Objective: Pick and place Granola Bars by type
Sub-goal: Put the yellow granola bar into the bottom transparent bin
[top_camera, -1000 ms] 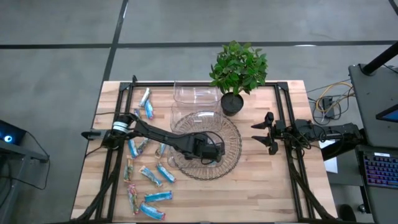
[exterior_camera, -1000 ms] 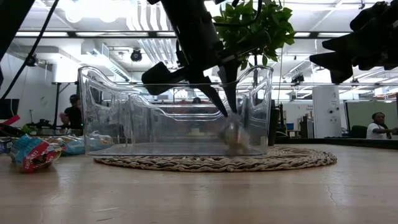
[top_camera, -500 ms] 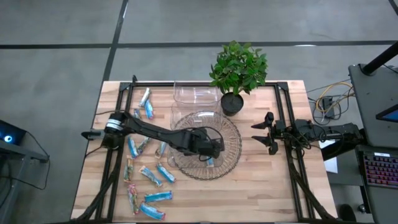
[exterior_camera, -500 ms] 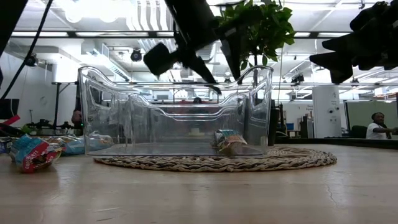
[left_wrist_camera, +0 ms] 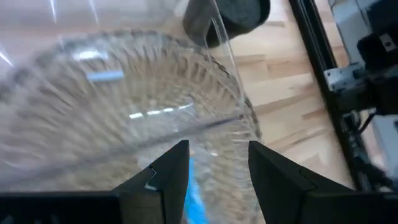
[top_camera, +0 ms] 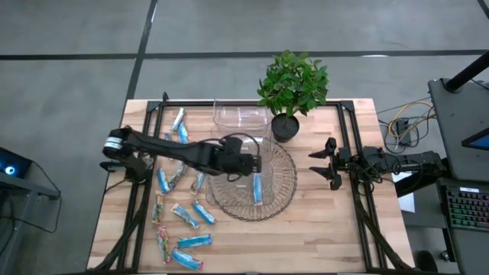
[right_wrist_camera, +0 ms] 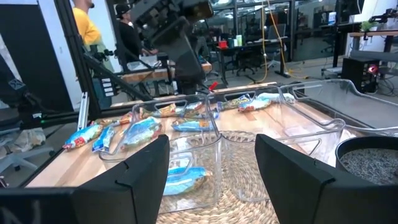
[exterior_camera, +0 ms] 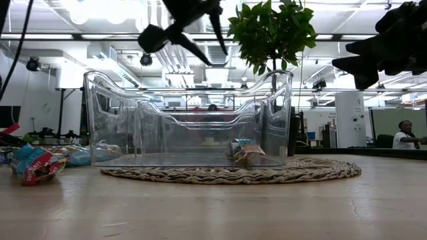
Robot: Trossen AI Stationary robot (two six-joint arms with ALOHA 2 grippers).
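Observation:
My left gripper (top_camera: 248, 162) hangs open above the clear container (top_camera: 229, 149) that stands on the round woven mat (top_camera: 284, 191). It holds nothing, and its fingers (exterior_camera: 200, 53) are higher than the container's rim. One blue granola bar (top_camera: 258, 188) lies flat on the container's floor (exterior_camera: 245, 152), and the left wrist view shows it below the fingers (left_wrist_camera: 196, 200). Several more granola bars (top_camera: 185, 216) lie loose on the table's left part. My right gripper (top_camera: 327, 162) waits open at the table's right side.
A second clear container (top_camera: 241, 114) stands at the far edge behind the mat. A potted plant (top_camera: 293, 85) stands just right of it. Black rails (top_camera: 348, 145) run along the table's left and right sides. People show in the room beyond.
My left gripper has opened and let go of the blue bar inside the container on the mat. It has then risen out of the container and drawn back toward the table's left and far side, rolling as it went. The bar now lies on the container's floor.

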